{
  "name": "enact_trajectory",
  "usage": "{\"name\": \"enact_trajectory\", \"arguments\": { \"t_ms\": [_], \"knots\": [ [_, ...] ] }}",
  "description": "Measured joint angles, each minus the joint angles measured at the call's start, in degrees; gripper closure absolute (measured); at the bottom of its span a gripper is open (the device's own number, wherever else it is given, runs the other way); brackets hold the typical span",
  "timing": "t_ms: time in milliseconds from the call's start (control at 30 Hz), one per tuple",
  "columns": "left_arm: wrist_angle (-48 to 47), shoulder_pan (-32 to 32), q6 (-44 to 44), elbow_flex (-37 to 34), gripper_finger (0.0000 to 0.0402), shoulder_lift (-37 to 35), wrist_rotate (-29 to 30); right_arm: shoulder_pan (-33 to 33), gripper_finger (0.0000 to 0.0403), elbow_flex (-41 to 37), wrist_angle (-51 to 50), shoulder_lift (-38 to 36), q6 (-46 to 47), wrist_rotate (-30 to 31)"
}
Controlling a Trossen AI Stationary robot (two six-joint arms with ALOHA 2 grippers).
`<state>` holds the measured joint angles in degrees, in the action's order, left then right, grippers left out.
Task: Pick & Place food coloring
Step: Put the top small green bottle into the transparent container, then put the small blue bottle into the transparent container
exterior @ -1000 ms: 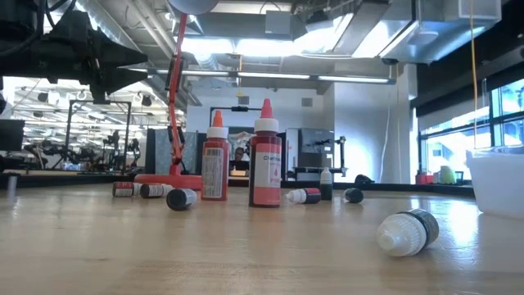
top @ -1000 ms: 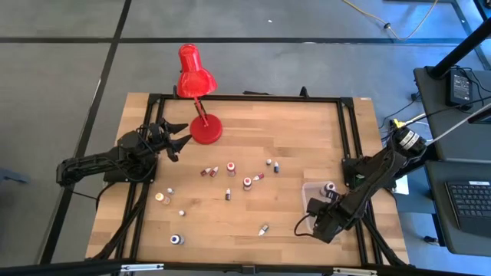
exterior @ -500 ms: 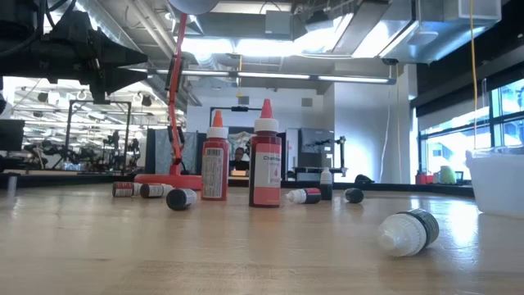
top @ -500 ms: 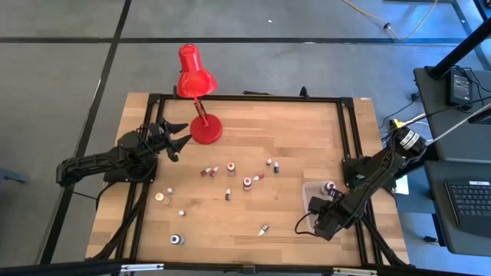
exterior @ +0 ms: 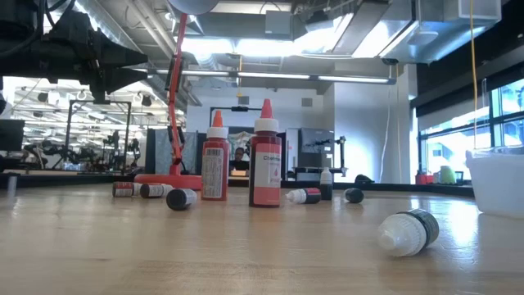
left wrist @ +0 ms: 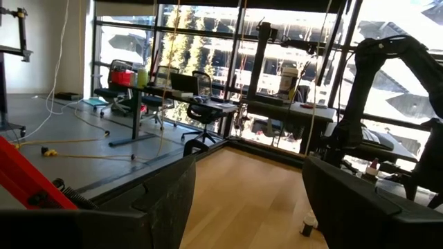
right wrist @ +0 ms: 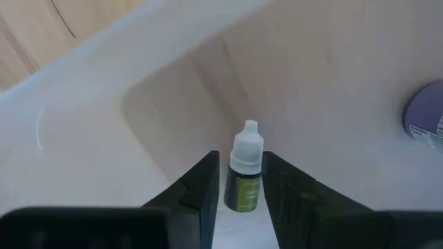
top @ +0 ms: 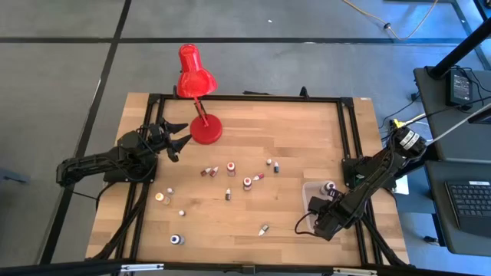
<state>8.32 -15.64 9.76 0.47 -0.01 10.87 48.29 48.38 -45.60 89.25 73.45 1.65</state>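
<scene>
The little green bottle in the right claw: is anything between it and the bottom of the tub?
Nothing visible. The little bottle sits between the right claw fingers, already inside the clear tub, with a purple-labelled bottle nearby.

table (top: 307,146): wood | on it: red lamp (top: 205,130), bottles (top: 247,183), tub (top: 311,189)

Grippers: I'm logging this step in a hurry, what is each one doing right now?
Left gripper: open, holding nothing, beside the red lamp.
Right gripper: inside the clear tub, fingers around a small green dropper bottle; whether it grips cannot be told.
</scene>
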Motion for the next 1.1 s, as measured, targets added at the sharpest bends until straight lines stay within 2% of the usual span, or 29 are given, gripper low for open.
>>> {"name": "enact_trajectory", "arguments": {
  "t_ms": [133, 300, 567, 667, 800, 933, 1033, 1100],
  "knots": [
    [0.0, 0.0, 0.0, 0.0, 0.0142, 0.0, 0.0, 0.0, 0.0291, 0.0, 0.0, 0.0, 0.0, 0.0],
    [0.0, 0.0, 0.0, 0.0, 0.0142, 0.0, 0.0, -0.1, 0.0290, 2.0, -2.2, 0.0, 0.0, -3.9],
    [0.0, 0.0, 0.0, 0.0, 0.0142, 0.0, 0.0, -2.3, 0.0290, 10.4, -14.5, 0.0, -1.9, -0.9],
    [0.0, 0.0, 0.0, 0.0, 0.0142, 0.0, 0.0, -4.0, 0.0290, 14.7, -19.9, -0.1, -9.1, 2.7],
    [0.0, 0.0, 0.0, 0.0, 0.0142, 0.0, 0.0, -7.0, 0.0290, 20.1, -22.6, -0.1, -24.3, 10.8],
    [0.0, 0.0, 0.0, 0.0, 0.0142, 0.0, 0.0, -10.3, 0.0290, 22.9, -17.9, -0.1, -37.4, 20.8],
    [0.0, 0.0, 0.0, 0.0, 0.0142, 0.0, 0.0, -13.1, 0.0290, 22.7, -11.9, -0.1, -49.6, 24.5],
    [0.0, 0.0, 0.0, 0.0, 0.0142, 0.0, 0.0, -15.0, 0.0290, 21.6, -7.0, -0.1, -57.5, 24.6]
  ]
}}
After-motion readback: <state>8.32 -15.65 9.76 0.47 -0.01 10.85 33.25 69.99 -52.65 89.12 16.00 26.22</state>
